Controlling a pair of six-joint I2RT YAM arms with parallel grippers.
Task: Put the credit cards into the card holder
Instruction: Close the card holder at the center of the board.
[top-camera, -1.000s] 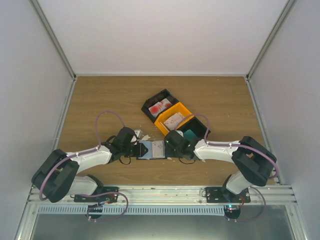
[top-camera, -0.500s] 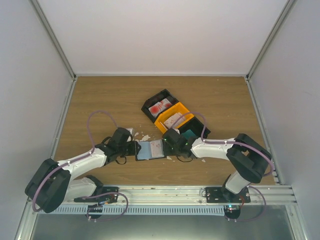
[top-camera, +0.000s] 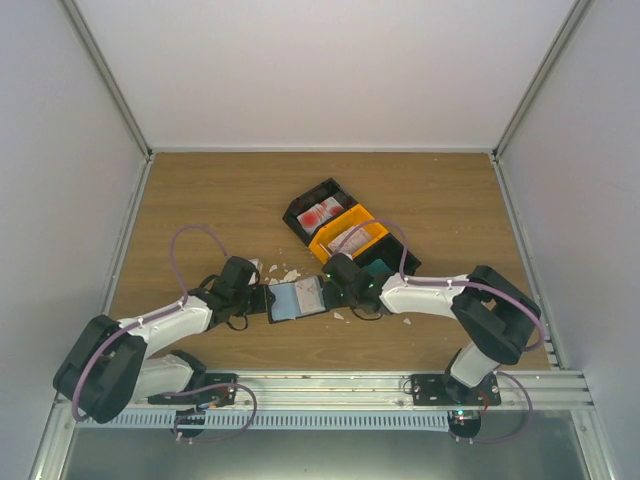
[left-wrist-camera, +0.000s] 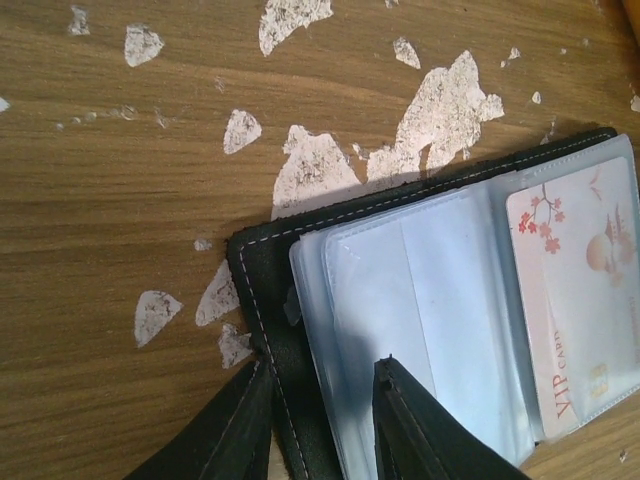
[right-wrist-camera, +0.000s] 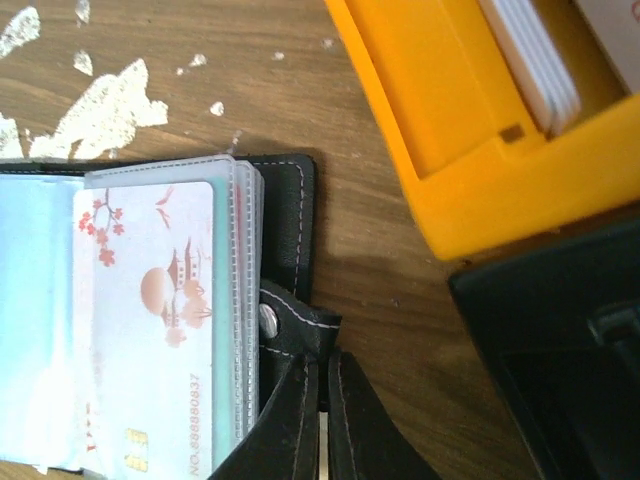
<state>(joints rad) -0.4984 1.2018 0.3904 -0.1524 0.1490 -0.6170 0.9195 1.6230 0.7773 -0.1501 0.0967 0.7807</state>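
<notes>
The black card holder lies open on the table in front of the bins, its clear sleeves facing up. A white credit card with red blossoms sits in a right-hand sleeve and also shows in the left wrist view. My left gripper straddles the holder's left edge, one finger outside the black cover and one on the sleeves. My right gripper is shut on the clasp tab, fingers almost together. More cards lie in the bins.
Three bins stand in a row behind the holder: a black one with red-and-white cards, an orange one with pale cards, and a black one with a teal card. White paper scraps lie around the holder's far left corner.
The open holder has shifted slightly left and turned a little, with both grippers on it. The left arm has swung out and lower to the left; the right arm has reached further left.
</notes>
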